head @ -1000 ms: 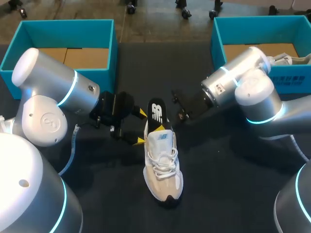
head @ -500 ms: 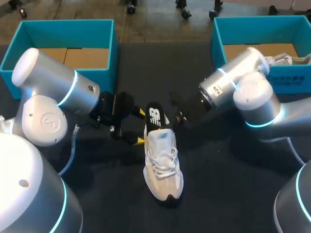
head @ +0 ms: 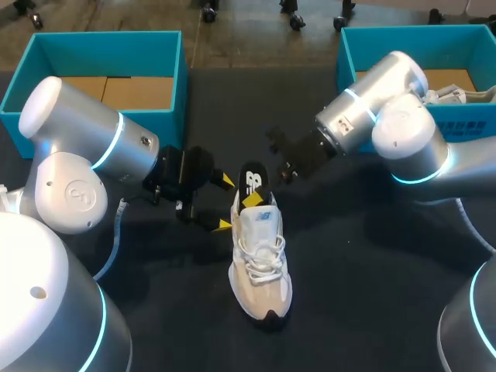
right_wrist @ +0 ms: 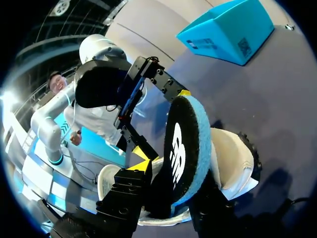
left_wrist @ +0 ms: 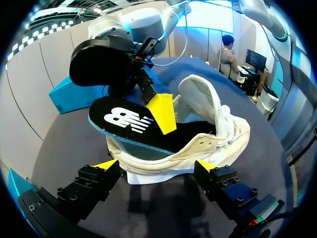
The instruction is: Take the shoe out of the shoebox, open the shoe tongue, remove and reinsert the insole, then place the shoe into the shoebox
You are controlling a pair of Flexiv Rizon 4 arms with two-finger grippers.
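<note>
A white lace-up shoe lies mid-table, toe toward me. Its black insole with a white logo sticks up out of the heel opening, front part inside the shoe. My right gripper has the insole between its fingers, which stand wider than its thickness, open; one yellow fingertip rests on the insole, the other is hidden. My left gripper is wide open just left of the heel, its tips beside the shoe's left side without clamping it.
A teal shoebox stands at the back left with cardboard in it. A second teal shoebox at the back right holds another pale shoe. Both arms crowd the shoe's heel end.
My right gripper's fingers have spread apart and its wrist has barely moved. The insole has shifted slightly right and leans in the shoe. The left arm is still.
</note>
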